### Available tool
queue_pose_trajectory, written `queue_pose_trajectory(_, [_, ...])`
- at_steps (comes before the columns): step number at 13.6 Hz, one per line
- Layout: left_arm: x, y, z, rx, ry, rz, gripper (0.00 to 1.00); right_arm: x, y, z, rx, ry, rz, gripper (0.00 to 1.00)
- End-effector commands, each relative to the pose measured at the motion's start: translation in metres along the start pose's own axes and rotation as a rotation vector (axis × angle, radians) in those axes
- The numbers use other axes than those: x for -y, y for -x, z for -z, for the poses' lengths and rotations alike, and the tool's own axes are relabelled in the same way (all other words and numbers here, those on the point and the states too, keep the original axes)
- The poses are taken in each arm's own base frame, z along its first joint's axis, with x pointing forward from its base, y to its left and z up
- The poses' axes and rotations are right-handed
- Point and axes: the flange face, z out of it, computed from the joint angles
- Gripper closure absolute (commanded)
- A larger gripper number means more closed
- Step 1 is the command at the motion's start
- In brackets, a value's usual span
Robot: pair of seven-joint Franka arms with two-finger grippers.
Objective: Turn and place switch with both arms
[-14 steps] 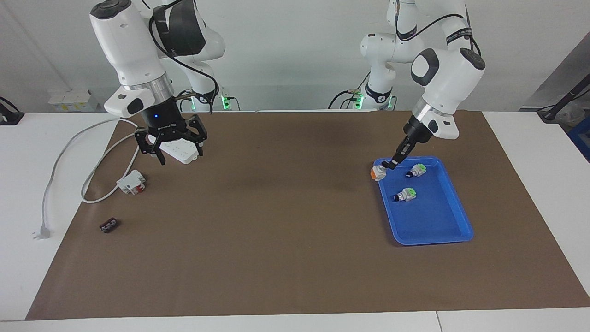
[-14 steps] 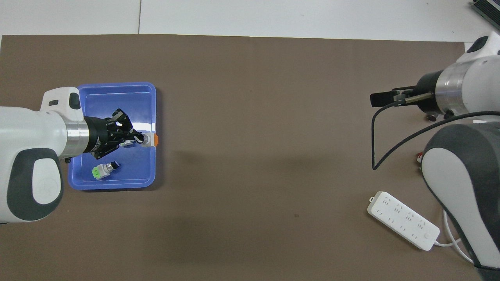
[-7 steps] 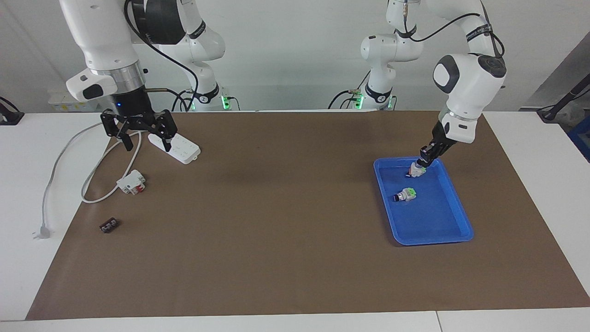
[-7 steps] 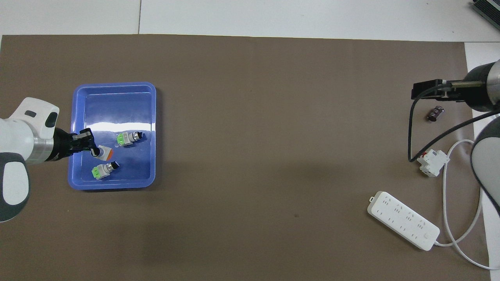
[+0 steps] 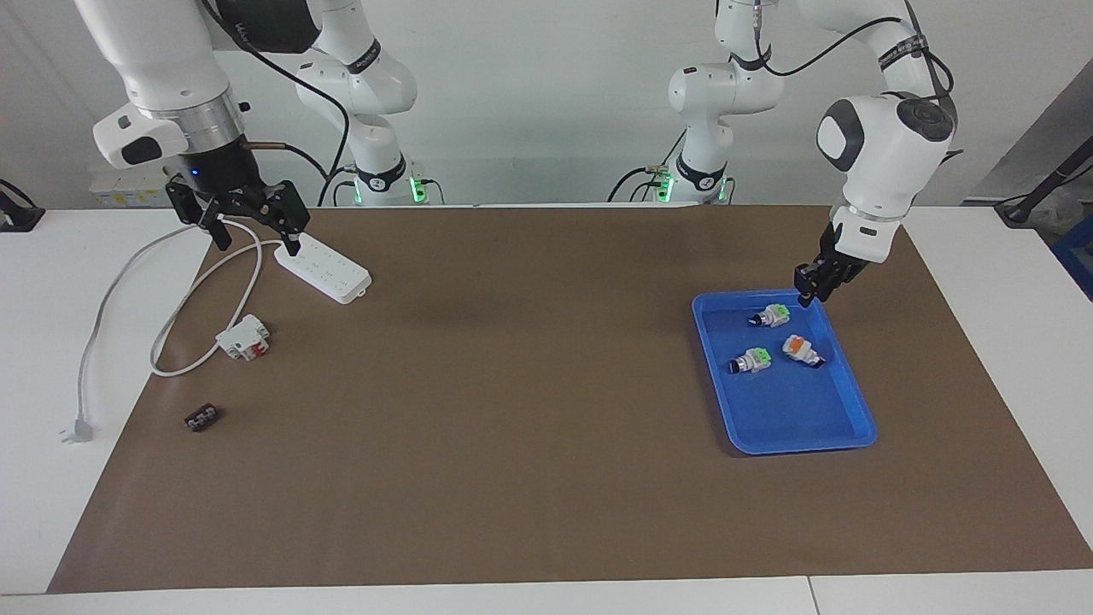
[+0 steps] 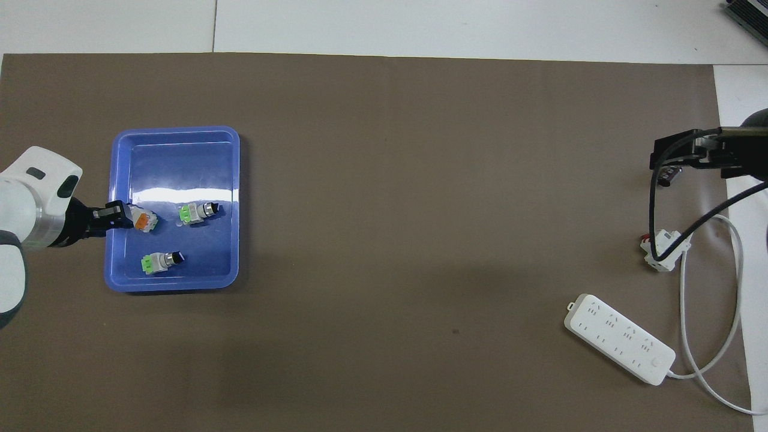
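I see my workspace evenly and brightly lit from above, with no harsh contrast anywhere. On the brown mat [image 5: 529, 384] soft, blurry dark patches lie near the middle, the diffuse shadows of my arms. In the overhead view a white streak of glare runs across the floor of the blue tray [image 6: 174, 193], washing out a band of its colour. The tray throws a thin dark shadow along its edge onto the mat. Both views are in focus across the table, and small parts in the tray read clearly. Straight mat edges show little bending at the borders.
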Motion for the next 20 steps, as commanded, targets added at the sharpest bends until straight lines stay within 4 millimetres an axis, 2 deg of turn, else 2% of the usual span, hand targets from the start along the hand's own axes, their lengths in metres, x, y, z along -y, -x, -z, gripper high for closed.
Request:
queue_pose_trajectory(1, [-0.009,-0.018,0.035,0.053,-0.051,-0.038,0.41,0.010,0.008,0.000,0.039,0.008,-0.009,0.00])
queue_pose_trajectory(2, [-0.021,-0.017,0.051,0.066,-0.072,-0.067,0.41,0.018,0.016,0.000,0.051,0.012,0.000,0.00])
queue_pose_trajectory(3, [-0.028,-0.017,0.061,0.085,-0.113,-0.094,0.41,0.015,0.020,0.004,0.046,0.012,-0.012,0.00])
queue_pose_trajectory(5, [-0.041,-0.014,0.089,0.113,-0.146,-0.171,0.42,0.010,0.025,0.001,0.073,0.018,-0.015,0.00])
queue_pose_trajectory(8, [-0.041,-0.010,0.138,0.109,-0.125,-0.279,0.41,-0.001,0.031,-0.007,0.105,-0.011,-0.034,0.00])
queue_pose_trajectory(9, [-0.041,-0.007,0.145,0.110,-0.116,-0.290,0.34,0.004,0.032,-0.006,0.099,-0.020,-0.029,0.00])
queue_pose_trajectory(11, [-0.045,-0.002,0.155,0.101,-0.042,-0.286,0.20,0.002,0.030,-0.006,0.096,-0.022,-0.029,0.00])
queue_pose_trajectory(12, [-0.047,-0.002,0.160,0.099,0.007,-0.277,0.18,0.004,0.030,-0.006,0.096,-0.022,-0.023,0.00])
queue_pose_trajectory(15, [-0.051,-0.002,0.168,0.079,0.029,-0.283,0.01,0.007,0.031,-0.006,0.093,-0.027,0.080,0.00])
queue_pose_trajectory(20, [-0.050,-0.005,0.169,0.065,0.038,-0.276,0.01,0.007,0.031,-0.006,0.096,-0.028,0.091,0.00])
